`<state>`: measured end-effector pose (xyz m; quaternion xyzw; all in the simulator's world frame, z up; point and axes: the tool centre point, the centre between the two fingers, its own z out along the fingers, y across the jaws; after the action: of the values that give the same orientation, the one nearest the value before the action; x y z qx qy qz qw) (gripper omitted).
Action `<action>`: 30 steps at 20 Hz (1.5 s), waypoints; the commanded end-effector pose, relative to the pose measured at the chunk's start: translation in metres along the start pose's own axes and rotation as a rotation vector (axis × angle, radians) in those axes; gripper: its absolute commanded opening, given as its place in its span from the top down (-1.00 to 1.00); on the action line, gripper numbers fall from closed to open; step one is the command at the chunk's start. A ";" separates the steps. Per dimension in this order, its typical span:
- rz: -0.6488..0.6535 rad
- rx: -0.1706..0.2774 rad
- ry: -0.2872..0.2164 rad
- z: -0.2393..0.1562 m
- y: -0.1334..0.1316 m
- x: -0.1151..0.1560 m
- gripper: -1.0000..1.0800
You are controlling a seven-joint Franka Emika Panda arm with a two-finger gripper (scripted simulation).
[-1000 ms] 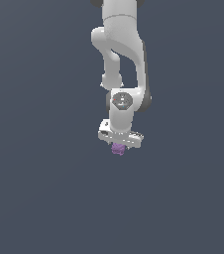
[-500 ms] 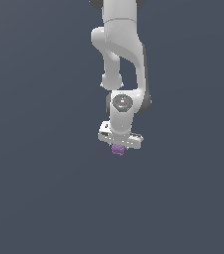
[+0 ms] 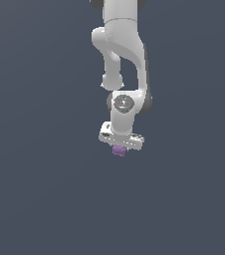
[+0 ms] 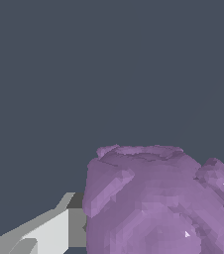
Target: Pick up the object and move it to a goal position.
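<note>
The lumpy purple object is shown pinched beneath the white gripper, with one finger visible beside it (no goal marker is seen). Slippage could be caused by the bumpy surface offering uneven contact during transport.

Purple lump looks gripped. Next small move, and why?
Probably carry it toward the goal with the grip kept shut. The purple object sits right under the gripper, and the wrist view shows it filling the space beside a finger. No goal marker is visible, so direction is unclear.
</note>
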<state>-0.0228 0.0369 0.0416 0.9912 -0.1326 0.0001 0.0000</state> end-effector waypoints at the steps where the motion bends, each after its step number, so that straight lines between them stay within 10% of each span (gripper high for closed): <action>1: -0.001 0.000 0.001 -0.003 -0.006 0.002 1.00; 30: 0.000 0.000 0.000 -0.076 -0.162 0.079 1.00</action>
<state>0.0907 0.1664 0.1144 0.9912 -0.1323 0.0002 0.0001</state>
